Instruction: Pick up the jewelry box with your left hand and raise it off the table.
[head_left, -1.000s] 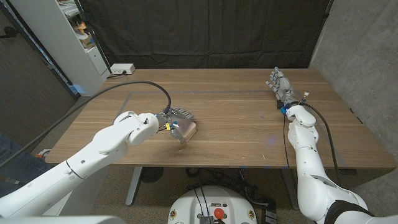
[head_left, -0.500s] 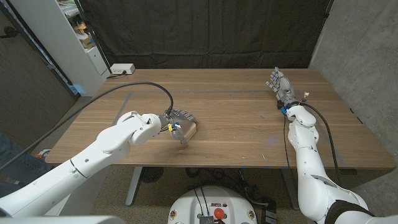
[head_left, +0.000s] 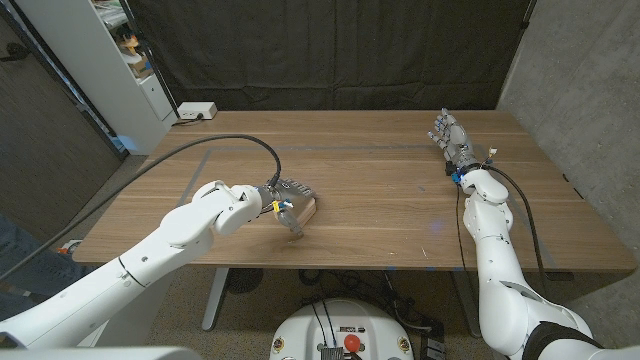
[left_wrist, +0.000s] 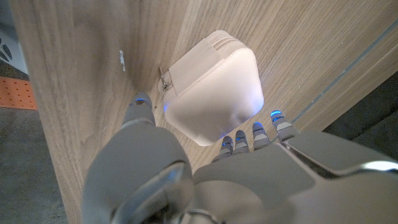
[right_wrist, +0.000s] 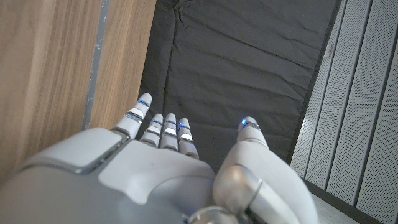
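The jewelry box (head_left: 307, 207) is a pale, rounded square case with a small clasp, lying on the wooden table (head_left: 380, 190) left of the middle. My left hand (head_left: 282, 203) reaches over it from the left, fingers along its far edge and thumb at its near edge. In the left wrist view the box (left_wrist: 211, 87) sits between the thumb tip (left_wrist: 140, 103) and the other fingertips (left_wrist: 255, 132), which have not yet closed on its sides; its underside still looks to be on the wood. My right hand (head_left: 450, 134) stands at the far right of the table with fingers apart, holding nothing (right_wrist: 168, 162).
A small white device (head_left: 195, 111) lies at the table's back left corner, beside a white shelf unit (head_left: 100, 60). The left arm's black cable (head_left: 215, 140) arcs over the table's left part. A dark curtain hangs behind the table.
My left hand has slid a little further over the box and its fingers are still open. The right arm has not moved.
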